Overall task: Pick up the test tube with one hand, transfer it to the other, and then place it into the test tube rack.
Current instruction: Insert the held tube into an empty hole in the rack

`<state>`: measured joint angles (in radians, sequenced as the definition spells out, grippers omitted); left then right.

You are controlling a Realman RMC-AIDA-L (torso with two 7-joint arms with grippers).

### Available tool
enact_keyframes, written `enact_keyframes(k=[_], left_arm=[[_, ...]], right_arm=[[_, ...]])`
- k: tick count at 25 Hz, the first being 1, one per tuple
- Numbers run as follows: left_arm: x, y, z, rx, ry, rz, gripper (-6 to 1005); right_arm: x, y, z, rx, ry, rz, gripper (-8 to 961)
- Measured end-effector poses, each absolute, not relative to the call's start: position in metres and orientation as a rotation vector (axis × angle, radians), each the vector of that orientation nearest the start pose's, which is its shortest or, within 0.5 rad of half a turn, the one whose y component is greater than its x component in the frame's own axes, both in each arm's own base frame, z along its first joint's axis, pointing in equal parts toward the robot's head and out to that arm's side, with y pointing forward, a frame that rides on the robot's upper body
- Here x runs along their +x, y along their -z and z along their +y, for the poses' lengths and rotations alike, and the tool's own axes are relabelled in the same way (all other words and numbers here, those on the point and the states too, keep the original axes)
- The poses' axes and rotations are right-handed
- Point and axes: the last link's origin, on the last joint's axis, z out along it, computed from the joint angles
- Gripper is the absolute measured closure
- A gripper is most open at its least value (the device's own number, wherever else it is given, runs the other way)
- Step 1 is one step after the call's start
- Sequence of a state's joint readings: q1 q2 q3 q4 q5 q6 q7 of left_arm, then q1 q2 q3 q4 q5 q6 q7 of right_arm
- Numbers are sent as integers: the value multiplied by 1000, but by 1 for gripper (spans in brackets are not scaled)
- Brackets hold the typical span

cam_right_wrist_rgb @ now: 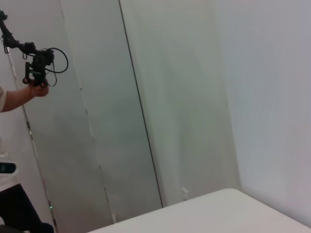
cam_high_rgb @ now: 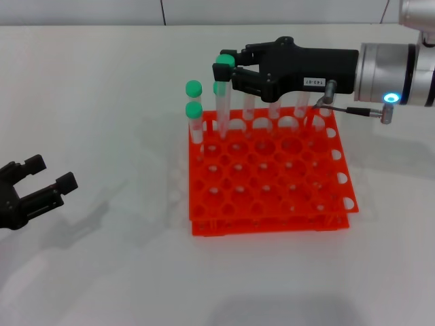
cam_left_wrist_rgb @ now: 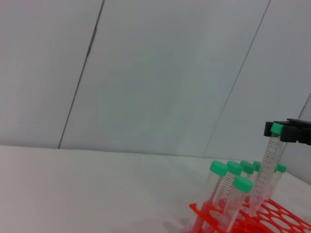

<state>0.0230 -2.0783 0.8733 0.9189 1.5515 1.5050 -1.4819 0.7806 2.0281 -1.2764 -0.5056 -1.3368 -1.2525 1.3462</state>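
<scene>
My right gripper [cam_high_rgb: 227,66], black with a small white label, reaches in from the right over the back of the orange test tube rack [cam_high_rgb: 272,204]. Its fingers are shut on the green cap of a test tube [cam_high_rgb: 221,102] that hangs upright with its lower end above the rack. This tube also shows in the left wrist view [cam_left_wrist_rgb: 268,167], held at the cap by the black fingers [cam_left_wrist_rgb: 291,133]. My left gripper [cam_high_rgb: 34,187], black and unlabelled, is open and empty at the table's left edge. The right wrist view shows neither tube nor rack.
Several other green-capped tubes [cam_high_rgb: 194,115] stand in the rack's back rows; those under my right gripper are partly hidden. The rack [cam_left_wrist_rgb: 272,218] sits on a white table [cam_high_rgb: 102,102]. A grey cable plug [cam_high_rgb: 380,112] hangs beside the right wrist.
</scene>
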Motion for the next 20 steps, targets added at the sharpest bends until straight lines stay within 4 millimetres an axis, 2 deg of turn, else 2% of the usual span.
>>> enact_keyframes(k=[12,20], left_arm=[[-343,-55,221,-2236,833,-940,109],[-343,-54,221,-2238,833,-941,109]], right_arm=[[139,52,393,-2743,-919,364,696],[138,52,394,-2733,-926,348,697]])
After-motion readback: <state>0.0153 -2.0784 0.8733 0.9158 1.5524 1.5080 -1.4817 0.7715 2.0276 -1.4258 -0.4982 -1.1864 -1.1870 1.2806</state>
